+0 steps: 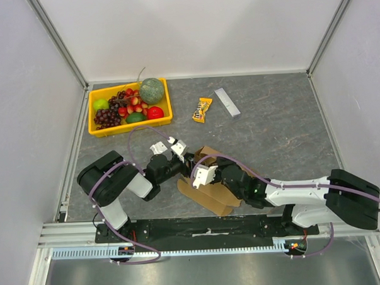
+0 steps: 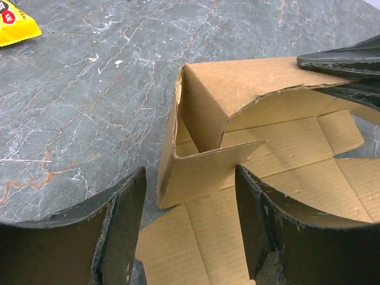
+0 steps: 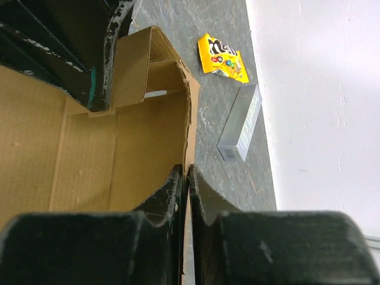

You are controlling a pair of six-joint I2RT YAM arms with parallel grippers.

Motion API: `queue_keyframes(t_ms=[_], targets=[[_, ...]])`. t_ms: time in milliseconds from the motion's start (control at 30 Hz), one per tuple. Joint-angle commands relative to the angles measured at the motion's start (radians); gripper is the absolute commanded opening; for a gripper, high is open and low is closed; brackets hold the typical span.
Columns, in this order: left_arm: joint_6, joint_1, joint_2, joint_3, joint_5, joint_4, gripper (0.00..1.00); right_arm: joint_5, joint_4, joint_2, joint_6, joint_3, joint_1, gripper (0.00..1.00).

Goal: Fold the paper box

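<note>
The right gripper point(image 3: 187, 178) has its two fingers almost together, pinching the thin top edge of one raised wall of the paper box point(image 2: 249, 89). The cardboard runs straight into the narrow slot between them.

The left gripper point(image 2: 190, 178) stands with its two fingers well apart, one either side of a folded-in corner flap. From here I can't tell whether either finger actually touches the flap.

There is one box, a single brown cardboard sheet. It is partly stood up, with one corner formed and the remaining panels lying flat. It sits on the grey table point(image 1: 271, 126) near the front edge, between the two arms and just ahead of their bases.

Further back lie one yellow sweet packet point(image 3: 222, 59) and one small grey bar point(image 3: 240, 122), close beside each other but not touching. One yellow tray point(image 1: 129, 127) of fruit, with a single melon point(image 1: 152, 90) in it, sits in the far left corner, well apart from the box.
</note>
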Motion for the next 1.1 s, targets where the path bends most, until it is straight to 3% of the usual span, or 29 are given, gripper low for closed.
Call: queue_keyframes(t_ms=[0,367,733,1067], targets=[[0.015,-0.003,0.010,0.009,-0.054,0.070,0.66,-0.090,0.039,-0.067,0.053,-0.035,0.009,0.14],[0.011,-0.002,0.044,0.029,-0.045,0.080,0.64,-0.153,0.050,-0.021,0.076,-0.029,0.009,0.24],[-0.009,-0.006,0.072,0.040,-0.048,0.110,0.52,-0.184,0.060,-0.031,0.115,-0.042,0.009,0.35],[0.009,-0.088,0.096,0.063,-0.182,0.149,0.42,-0.210,0.074,-0.034,0.154,-0.039,0.009,0.40]])
